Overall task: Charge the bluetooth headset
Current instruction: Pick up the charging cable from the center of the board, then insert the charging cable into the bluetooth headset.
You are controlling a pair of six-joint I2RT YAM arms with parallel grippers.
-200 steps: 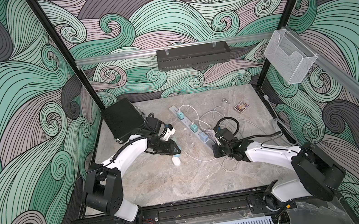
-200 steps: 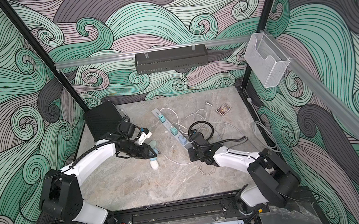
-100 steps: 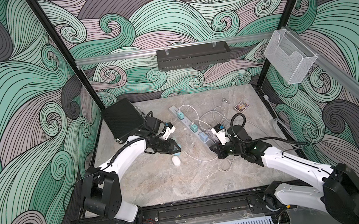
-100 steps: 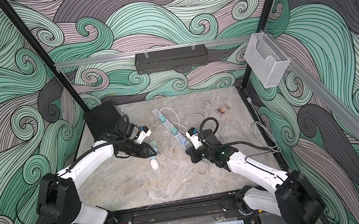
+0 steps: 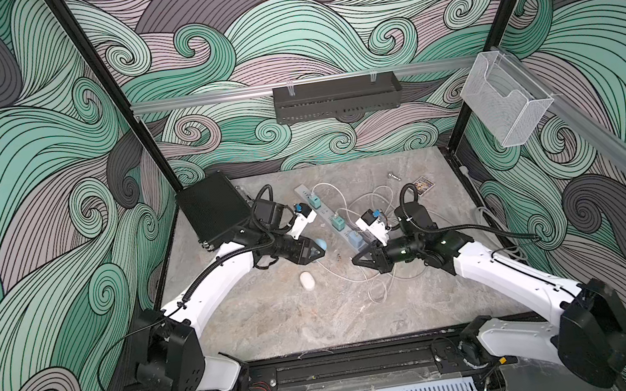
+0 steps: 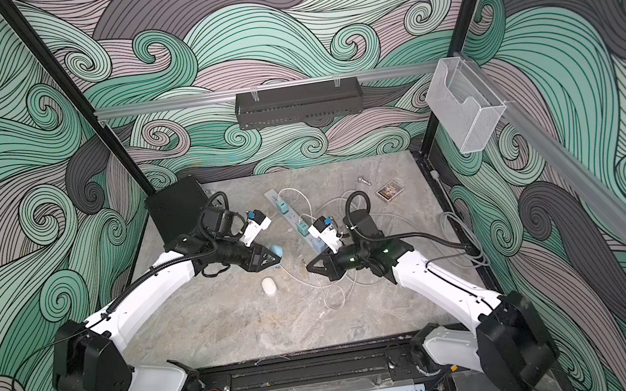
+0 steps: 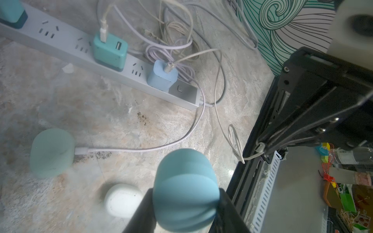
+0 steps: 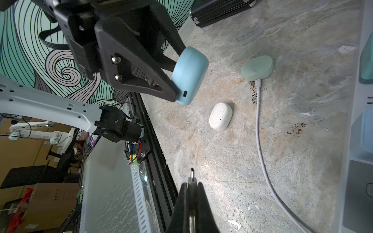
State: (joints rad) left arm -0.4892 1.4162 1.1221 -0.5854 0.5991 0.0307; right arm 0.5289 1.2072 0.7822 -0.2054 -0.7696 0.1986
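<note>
Swirl-patterned walls (image 5: 31, 205) close round a grey marbled tabletop (image 5: 321, 321), and your two tools face each other near the middle of both top views. Your left gripper (image 5: 317, 249) is clamped on the blue headset case (image 5: 322, 244), which is raised off the surface just left of centre in the frame. Your right gripper (image 5: 356, 259) points at it from the right, jaws pressed together on a thin cable plug (image 8: 192, 175). The two tools are near each other but apart.

The top views give you only the closed black tip. The right wrist view shows the metal plug end sticking out between the fingers (image 8: 182, 201), and the small charging port (image 8: 185, 93) on the case's edge turned toward it. The left wrist view adds something the top views do not make out: a pale green case (image 7: 51, 153) lying on the table with a lilac cable (image 7: 141, 149) plugged into it.

A white case (image 5: 307, 280) lies on the table just below the two tools in the frame. Above them the power strip (image 5: 327, 219) runs diagonally, carrying a teal charger (image 7: 110, 50) and a blue charger (image 7: 162, 75). Loose cables (image 5: 371, 204) lie tangled beside it. A black box (image 5: 216, 209) sits at the table's upper left and a small card (image 5: 423, 185) at its upper right.
</note>
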